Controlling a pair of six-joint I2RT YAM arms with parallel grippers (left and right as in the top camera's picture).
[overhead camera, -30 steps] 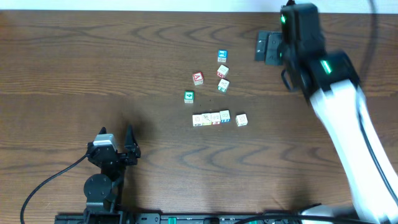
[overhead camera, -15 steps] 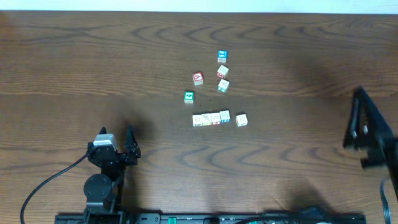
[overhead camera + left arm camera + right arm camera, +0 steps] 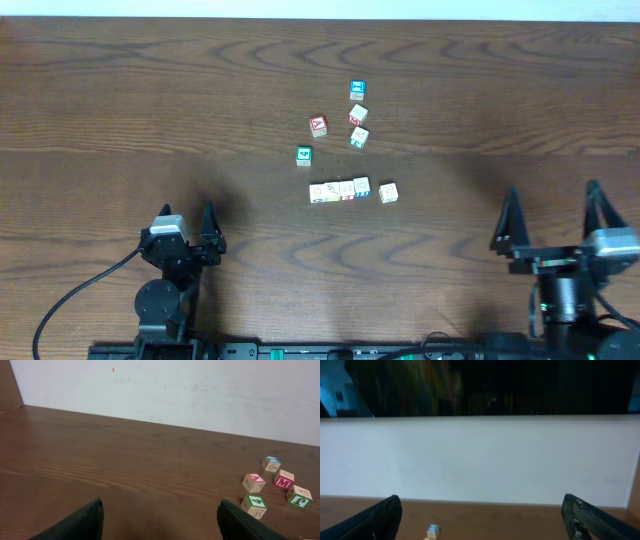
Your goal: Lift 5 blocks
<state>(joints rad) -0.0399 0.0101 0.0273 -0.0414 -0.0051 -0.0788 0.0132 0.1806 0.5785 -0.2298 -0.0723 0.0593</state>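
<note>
Ten small wooden cubes lie on the dark brown wooden table [image 3: 120,100], by my overhead count. Five are the pale cream wooden blocks [image 3: 346,190] I want. Four of them touch in a short row near the table's middle, and the fifth cream block [image 3: 388,192] sits just right of that row, apart from it.

Beyond the row I count five more, loosely scattered: one green-faced cube [image 3: 304,155], one red-faced cube [image 3: 318,125], one blue-topped cube [image 3: 357,90], one cube with a red letter [image 3: 358,114] and one cube with green edging [image 3: 359,137].

My left gripper [image 3: 186,215] rests at the near left with its fingers spread and nothing between them. My right gripper [image 3: 551,195] sits at the near right, fingers splayed wide and holding nothing. Both are well apart from every cube
</note>
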